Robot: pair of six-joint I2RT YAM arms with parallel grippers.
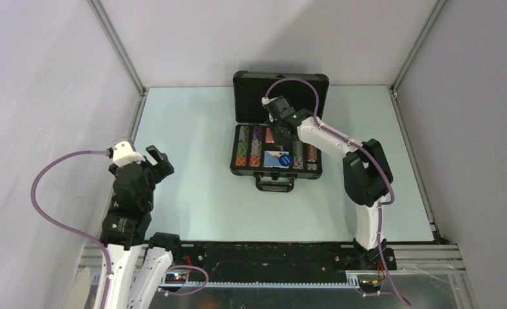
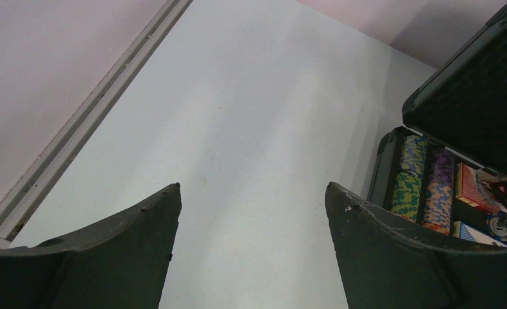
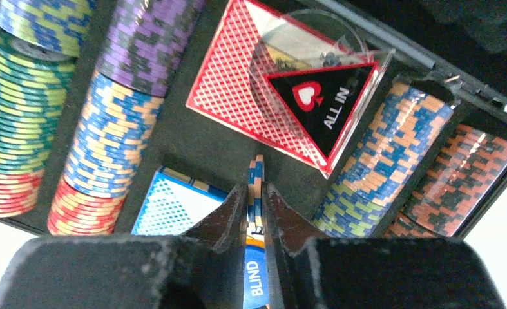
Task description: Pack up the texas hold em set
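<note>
1. Step in hand, as a judgement: stowing the poker chips in the open case point(image 1: 273, 172). Sits mid-table, toward 12 o'clock from the arm bases, lid point(image 1: 250, 96) upright at the far side.
2. At the right gripper point(image 3: 256, 193): pinches a blue-and-orange poker chip by its two faces, edge turned toward the wrist camera, low over the middle of the case.
3. At the left gripper point(image 2: 254, 187): spread wide, grips nothing, hangs over bare table point(image 2: 250, 96) at 9 o'clock of the case, well apart from it.
4. Already in the case, seen from the right wrist:
   - rows of chips point(image 3: 19, 109) at 9 to 10 o'clock of the fingertips, more rows at 3 o'clock
   - red-backed deck point(image 3: 225, 90) at 12 o'clock
   - blue-backed deck point(image 3: 173, 206) just beside the fingertips at 8 o'clock
5. On the red-backed deck: a black triangular marker point(image 3: 325, 103), overlapping a clear round disc point(image 3: 315, 29).
6. Next move, as a judgement: calls for lowering the held chip into the case, then parting the fingers. Cannot tell which spot is meant. Leaves the lid to shut afterwards, once both arms are clear of it.
7. Readable: "BLIND" in white on the blue button; "ALL IN" beside a red spade on the triangular marker. No brand name legible anywhere.
</note>
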